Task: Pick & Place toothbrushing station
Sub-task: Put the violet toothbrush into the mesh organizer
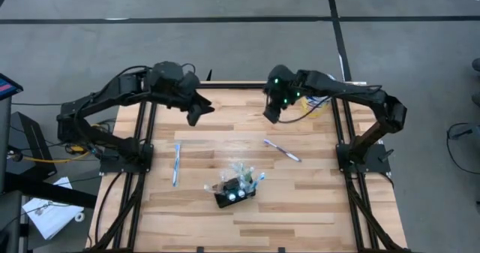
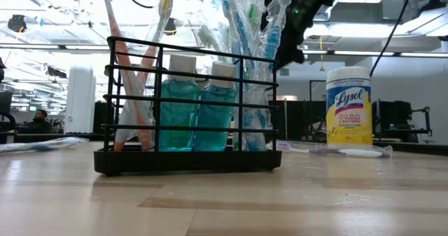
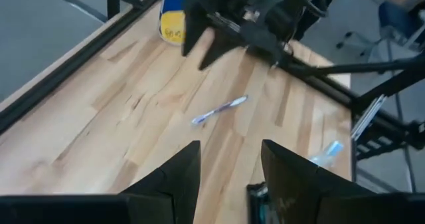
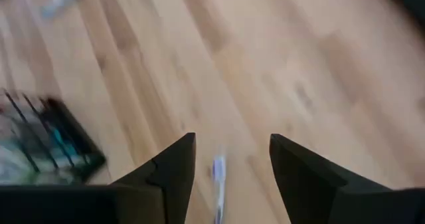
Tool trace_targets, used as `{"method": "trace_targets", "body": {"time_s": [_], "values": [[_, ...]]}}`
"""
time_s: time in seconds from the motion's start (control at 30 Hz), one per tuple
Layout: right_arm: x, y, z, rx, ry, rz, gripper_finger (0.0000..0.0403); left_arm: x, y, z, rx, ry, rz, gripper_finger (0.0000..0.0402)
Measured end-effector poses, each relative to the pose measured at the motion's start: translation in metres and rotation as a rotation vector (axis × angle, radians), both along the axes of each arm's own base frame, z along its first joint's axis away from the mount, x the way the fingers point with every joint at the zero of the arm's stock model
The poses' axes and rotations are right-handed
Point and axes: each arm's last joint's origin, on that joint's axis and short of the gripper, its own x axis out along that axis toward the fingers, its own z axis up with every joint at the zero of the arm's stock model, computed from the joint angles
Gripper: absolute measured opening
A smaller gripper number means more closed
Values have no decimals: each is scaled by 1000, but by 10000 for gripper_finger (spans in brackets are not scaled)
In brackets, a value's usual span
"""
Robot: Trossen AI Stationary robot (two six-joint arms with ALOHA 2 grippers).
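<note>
The toothbrushing station is a small black wire holder with two teal bottles and several wrapped toothbrushes. It stands on its base near the table's near middle and fills the low view. It also shows in the right wrist view. My left gripper is open and empty, held above the table's far left part. My right gripper is open and empty, held above the far middle part. Its fingers stand beyond a loose toothbrush without touching it.
A blue toothbrush lies on the table left of the station. A purple-and-white toothbrush lies to its far right. A white-and-yellow wipes canister stands at the far right, under my right arm. Bare wood lies between the arms.
</note>
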Motion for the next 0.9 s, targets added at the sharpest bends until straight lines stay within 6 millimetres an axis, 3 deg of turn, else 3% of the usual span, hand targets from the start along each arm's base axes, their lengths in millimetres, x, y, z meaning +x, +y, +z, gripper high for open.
{"method": "trace_targets", "body": {"time_s": [0.23,0.4,0.63,0.9], "values": [[-17,11,-73,147,170,7,194,15,4,-11,22,53,-27,155],[-33,25,-111,243,253,27,209,21,6,-16,28,68,-34,155],[-37,28,-136,230,201,-2,221,28,9,-20,22,74,-29,155],[-39,29,-147,245,143,-8,217,36,11,-24,-1,72,-11,155]]}}
